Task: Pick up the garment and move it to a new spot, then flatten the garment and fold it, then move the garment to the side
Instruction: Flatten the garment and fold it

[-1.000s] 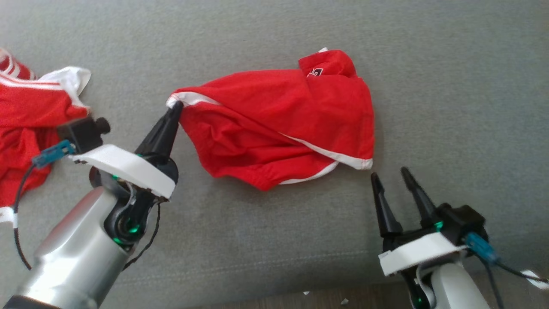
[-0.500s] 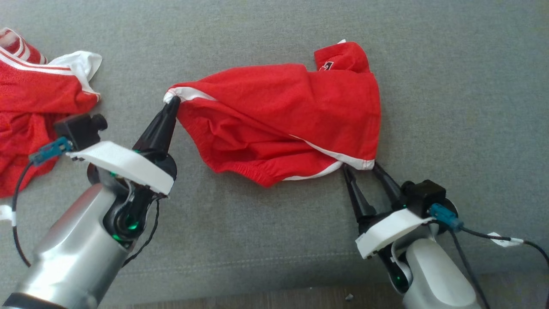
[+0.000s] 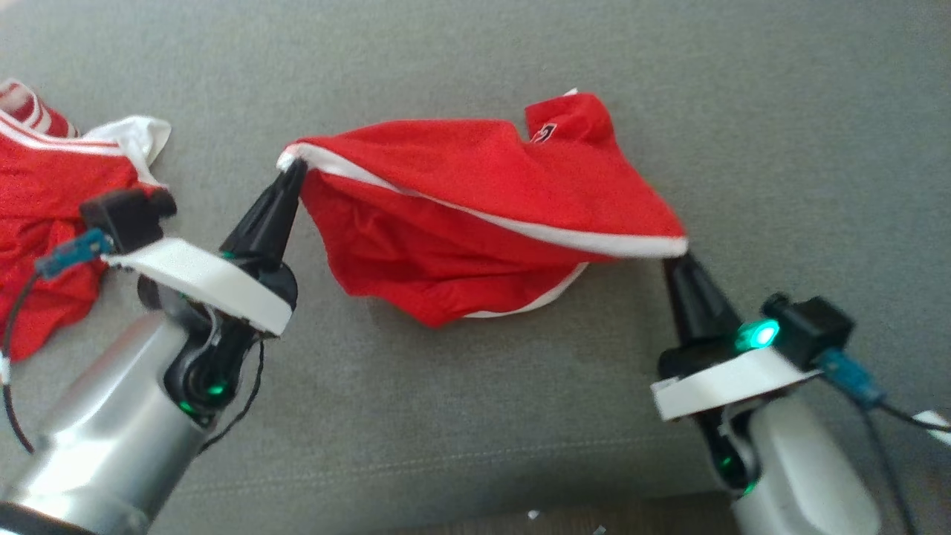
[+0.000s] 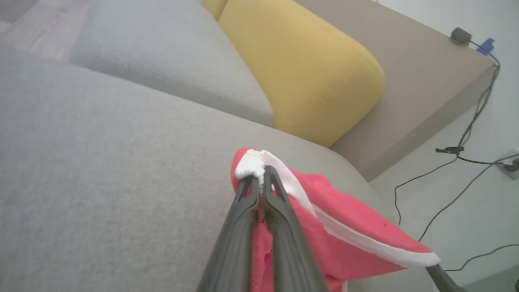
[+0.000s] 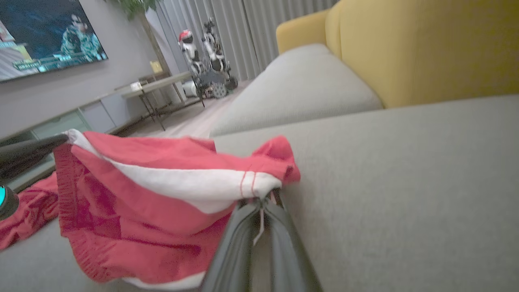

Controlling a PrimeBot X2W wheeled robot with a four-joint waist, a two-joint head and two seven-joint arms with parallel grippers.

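The red garment (white trim along its edge) hung stretched between the two grippers, over the middle of the grey sofa seat. The left gripper was pinched tight on one white corner. The right gripper was pinched tight on the other. Another red cloth lay at the seat's left edge.

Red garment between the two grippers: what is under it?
Under the garment is the grey cushion. The left gripper and right gripper hold its corners up. The patch beneath the sagging cloth is covered.
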